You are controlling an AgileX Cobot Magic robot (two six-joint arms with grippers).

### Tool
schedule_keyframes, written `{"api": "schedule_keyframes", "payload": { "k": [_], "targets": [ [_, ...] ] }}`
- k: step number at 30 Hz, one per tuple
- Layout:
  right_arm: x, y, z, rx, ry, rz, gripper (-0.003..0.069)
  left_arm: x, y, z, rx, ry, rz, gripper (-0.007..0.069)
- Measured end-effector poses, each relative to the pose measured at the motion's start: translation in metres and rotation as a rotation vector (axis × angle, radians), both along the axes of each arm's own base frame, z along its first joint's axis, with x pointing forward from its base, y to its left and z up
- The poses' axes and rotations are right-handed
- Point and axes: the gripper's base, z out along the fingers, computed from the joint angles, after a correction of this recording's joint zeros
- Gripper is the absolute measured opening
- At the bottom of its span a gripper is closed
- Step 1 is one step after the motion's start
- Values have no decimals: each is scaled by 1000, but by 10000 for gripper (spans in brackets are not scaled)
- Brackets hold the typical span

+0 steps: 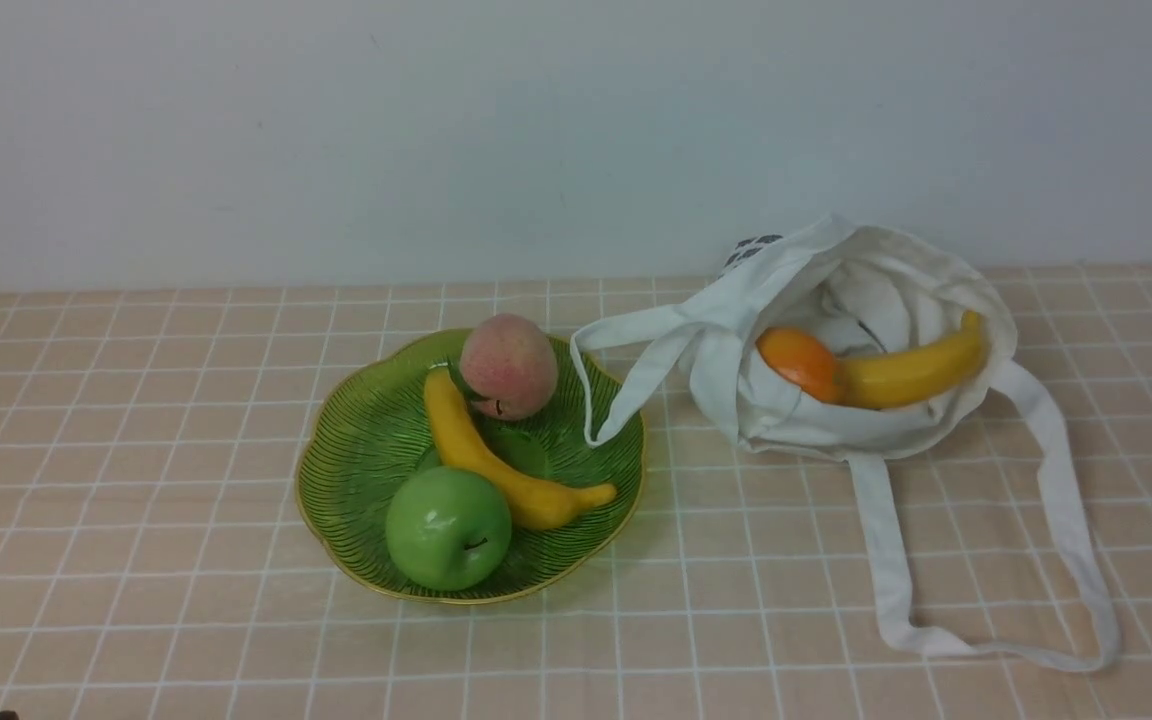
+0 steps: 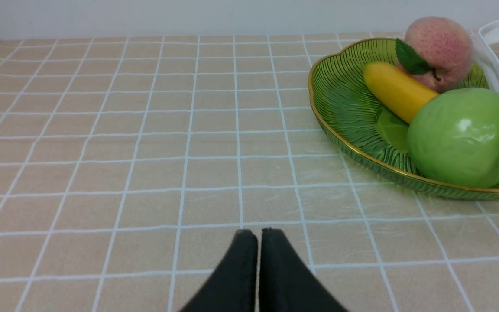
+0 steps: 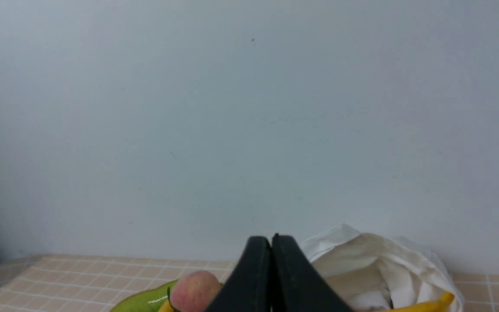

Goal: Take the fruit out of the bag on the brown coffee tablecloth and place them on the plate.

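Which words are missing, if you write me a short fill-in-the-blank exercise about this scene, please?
1. The apple on the plate is coloured ____.
2. The pink fruit on the plate is a ____.
3. Inside the bag, the orange lies beside a ____.
4. The bag is coloured ____.

Missing words: green; peach; banana; white.

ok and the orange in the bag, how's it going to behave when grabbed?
The orange looks rounded, so it may roll if nudged. Its smooth skin could slip. The banana lies against it, so that will probably shift too.
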Motion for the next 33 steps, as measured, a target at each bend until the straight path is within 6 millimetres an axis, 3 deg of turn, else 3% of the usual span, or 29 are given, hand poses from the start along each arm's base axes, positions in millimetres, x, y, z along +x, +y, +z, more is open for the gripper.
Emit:
{"api": "schedule_keyframes", "payload": {
  "k": [5,9,33],
  "targets": [
    [-3,-1,-26,-2,3,3,-13,0,0,0,0,0,0,-8],
    [0,0,-37,-15,35,2,-13,0,0,0,0,0,0,-8],
    [2,5,-47,-204,5,35,-13,0,0,0,0,0,0,-8]
  ]
}}
